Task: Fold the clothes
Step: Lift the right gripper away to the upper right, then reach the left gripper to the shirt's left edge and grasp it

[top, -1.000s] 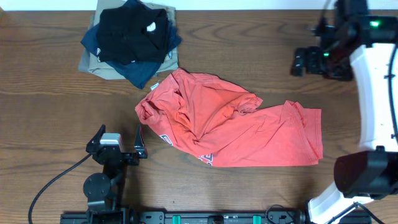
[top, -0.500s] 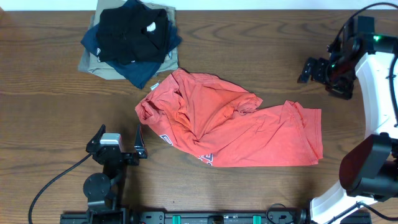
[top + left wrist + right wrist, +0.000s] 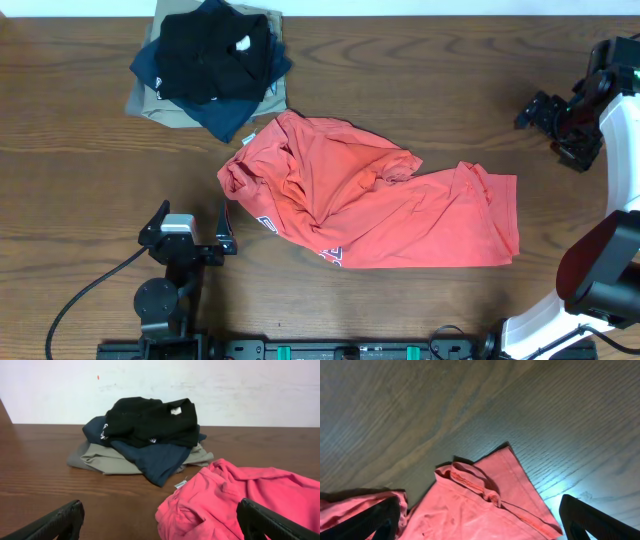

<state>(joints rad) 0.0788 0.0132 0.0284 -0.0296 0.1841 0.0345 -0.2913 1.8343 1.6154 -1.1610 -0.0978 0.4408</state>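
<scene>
The clothes, a red-orange T-shirt (image 3: 370, 205), lie crumpled on the middle of the wooden table, with a bit of white lettering showing at the front edge. My left gripper (image 3: 190, 224) stands open just left of the shirt, raised over the table's front; in the left wrist view the shirt (image 3: 240, 497) bulges between its spread fingers (image 3: 55, 522). My right gripper (image 3: 550, 133) hovers open above the bare table, to the right of and behind the shirt's right end. In the right wrist view a shirt corner with its hem (image 3: 485, 502) lies below the gripper (image 3: 480, 527).
A stack of black, navy and khaki garments (image 3: 210, 70) sits at the back left, seen also in the left wrist view (image 3: 145, 435) before a white wall. The right arm's white body (image 3: 620, 200) stands along the right edge.
My right gripper has swung to the right and a little toward the front, away from the table's middle. The left gripper and the shirt have not moved.
</scene>
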